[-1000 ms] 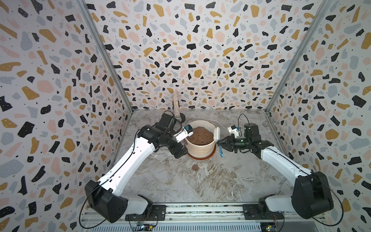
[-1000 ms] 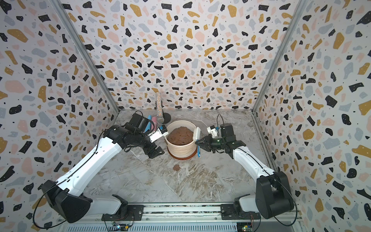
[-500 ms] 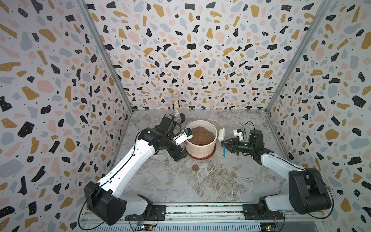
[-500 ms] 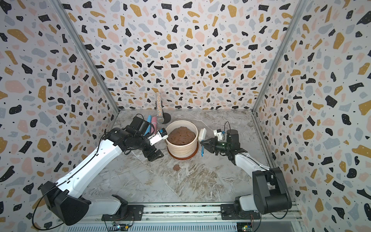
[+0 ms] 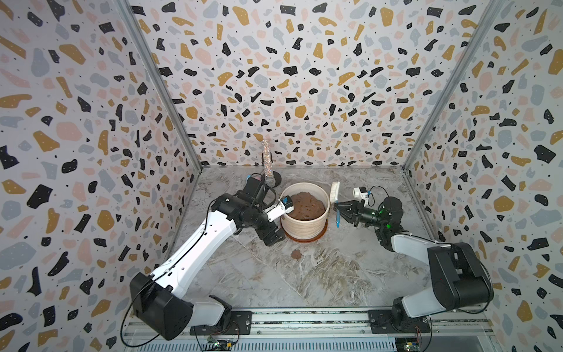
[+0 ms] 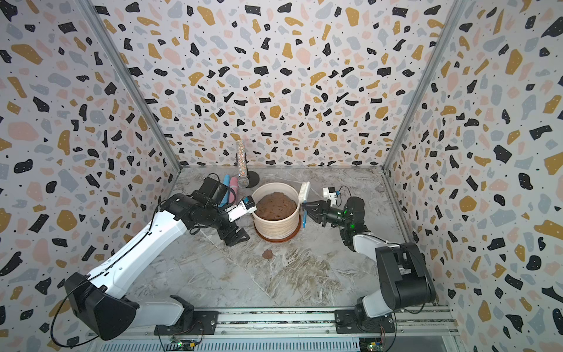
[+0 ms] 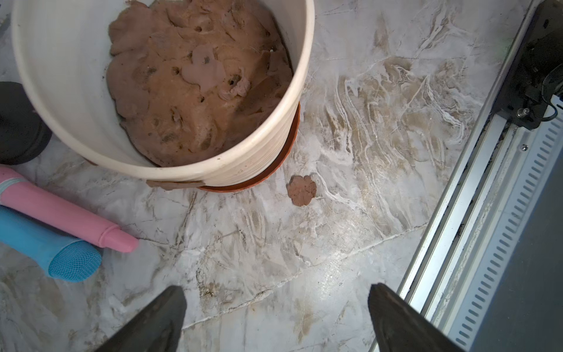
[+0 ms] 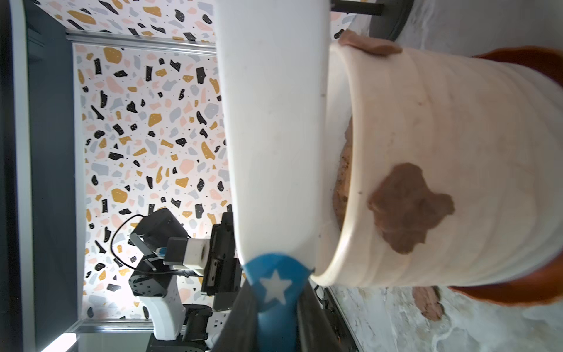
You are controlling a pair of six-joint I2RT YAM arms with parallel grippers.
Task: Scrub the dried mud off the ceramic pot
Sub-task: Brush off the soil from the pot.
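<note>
All eyes on the ceramic pot (image 5: 304, 225) in a top view. A glittery microphone (image 5: 268, 164) stands on its black stand at 11 o'clock. A pink wand (image 6: 233, 190) and a blue wand (image 6: 226, 189) lie side by side at 10 o'clock, partly behind the left arm. A loose brown patch (image 5: 295, 254) lies on the marble tabletop (image 5: 335, 274) at 6 o'clock, apart from the saucer (image 5: 304, 240).

Inside the pot is a big brown soil mound (image 7: 195, 85), sitting below the rim.

The left claw (image 7: 277, 292) is low at 8 o'clock of the pot, jaws spread wide with nothing between them. The right claw (image 8: 275, 300) comes in at 3 o'clock, clamped on the blue handle of a white-headed brush (image 8: 274, 122). The brush head stands up beside the rim — whether the bristles touch, I can't tell.

The dried mud (image 8: 408, 207) clings to the ribbed outer wall just beside the brush, and another dab (image 8: 368, 45) sits on the rim.
</note>
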